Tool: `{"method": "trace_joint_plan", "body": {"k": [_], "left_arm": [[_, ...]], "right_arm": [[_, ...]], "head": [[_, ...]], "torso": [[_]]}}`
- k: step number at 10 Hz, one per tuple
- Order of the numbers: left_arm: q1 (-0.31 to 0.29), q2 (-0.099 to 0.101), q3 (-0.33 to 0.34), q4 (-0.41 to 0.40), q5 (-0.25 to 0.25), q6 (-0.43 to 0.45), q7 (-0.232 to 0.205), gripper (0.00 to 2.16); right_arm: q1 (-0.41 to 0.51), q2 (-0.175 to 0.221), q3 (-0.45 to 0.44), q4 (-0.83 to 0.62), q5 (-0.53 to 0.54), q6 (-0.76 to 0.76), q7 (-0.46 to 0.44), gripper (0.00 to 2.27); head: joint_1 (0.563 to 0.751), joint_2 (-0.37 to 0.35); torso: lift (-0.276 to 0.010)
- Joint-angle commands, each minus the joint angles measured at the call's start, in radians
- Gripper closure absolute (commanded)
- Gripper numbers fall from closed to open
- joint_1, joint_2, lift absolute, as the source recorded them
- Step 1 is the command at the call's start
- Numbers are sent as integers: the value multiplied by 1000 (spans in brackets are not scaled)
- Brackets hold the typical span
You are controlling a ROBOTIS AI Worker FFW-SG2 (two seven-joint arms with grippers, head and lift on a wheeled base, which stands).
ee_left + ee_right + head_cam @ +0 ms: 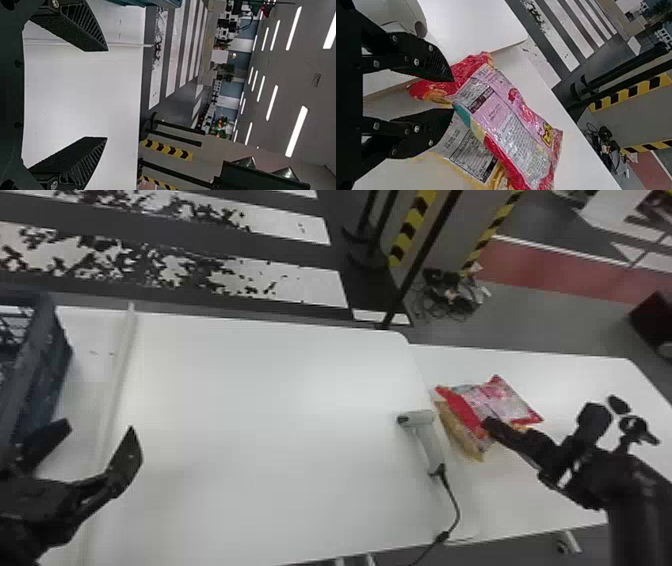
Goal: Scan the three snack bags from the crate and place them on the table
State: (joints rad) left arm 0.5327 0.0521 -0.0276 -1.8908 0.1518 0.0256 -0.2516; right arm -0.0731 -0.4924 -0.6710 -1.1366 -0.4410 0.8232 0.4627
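Head view: I've got my left jaws (99, 430) spread open over the bench (280, 405), near the blue-grey crate (37, 355) at the far left. White scanner (431, 442) lies by the bench's right edge, dark cable (456, 502) running off toward the near side. Two snack bags on the adjoining right bench (575, 380): red-and-pink bag (500, 397) overlapping the yellow bag (462, 435). My right jaws (492, 429) are at the near side of that stack.

Left wrist view: left jaws (107, 94) wide apart, nothing between the tips. Part of the crate shows just past one finger.

Right wrist view: right jaws (453, 95) partly open, tips apart, at one end of the red-and-pink bag. No grip on it that I can see. Yellow bag sticks out from under it; scanner sits behind one finger.
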Motion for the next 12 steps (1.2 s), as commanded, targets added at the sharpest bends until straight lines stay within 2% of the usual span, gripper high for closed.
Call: {"method": "trace_joint_plan", "body": {"k": [1,3,5,7,9,11,12], "left_arm": [[10,-3,0,-13,0,-2,0,76],[19,-6,2,-22,-3,-5,0,76],[29,-11,2,-40,-6,-5,0,76],[33,-14,0,-51,-11,-8,5,76],[41,-15,2,-59,-12,-17,6,76],[49,-20,6,-65,-12,-29,11,76],[49,-20,6,-65,-12,-29,12,76]], "right_arm": [[32,6,-4,-51,-22,11,-6,60],[153,60,-13,-304,-30,29,-79,60],[236,135,-35,-540,-31,84,-85,60],[311,241,-15,-743,-30,75,-93,63],[398,296,93,-876,-28,35,-119,63],[464,328,225,-924,5,-84,-159,66],[493,344,309,-930,50,-170,-187,73]], "head": [[695,-350],[695,-350],[695,-350],[695,-350],[695,-350],[695,-345],[695,-321]], "torso": [[-62],[-62],[-62],[-62],[-62],[-62],[-62]]}}
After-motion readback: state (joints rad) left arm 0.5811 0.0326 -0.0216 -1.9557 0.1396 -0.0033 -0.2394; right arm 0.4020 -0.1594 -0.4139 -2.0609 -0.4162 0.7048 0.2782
